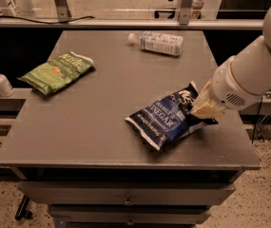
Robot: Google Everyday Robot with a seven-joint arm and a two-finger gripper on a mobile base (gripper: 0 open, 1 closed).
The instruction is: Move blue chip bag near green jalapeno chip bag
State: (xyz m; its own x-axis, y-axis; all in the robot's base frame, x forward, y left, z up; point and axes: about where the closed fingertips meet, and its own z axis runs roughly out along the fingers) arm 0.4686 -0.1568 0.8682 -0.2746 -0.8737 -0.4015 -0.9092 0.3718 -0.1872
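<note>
Jaws of the gripper (202,109) pinch the blue chip bag (166,122) by its end farthest from the green jalapeno chip bag (58,72). It lies well apart from that green bag, long axis pointing roughly toward the front left of the table.

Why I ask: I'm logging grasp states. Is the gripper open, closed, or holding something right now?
Gripper: closed on the right end of the blue chip bag, near the right edge of the table.
</note>
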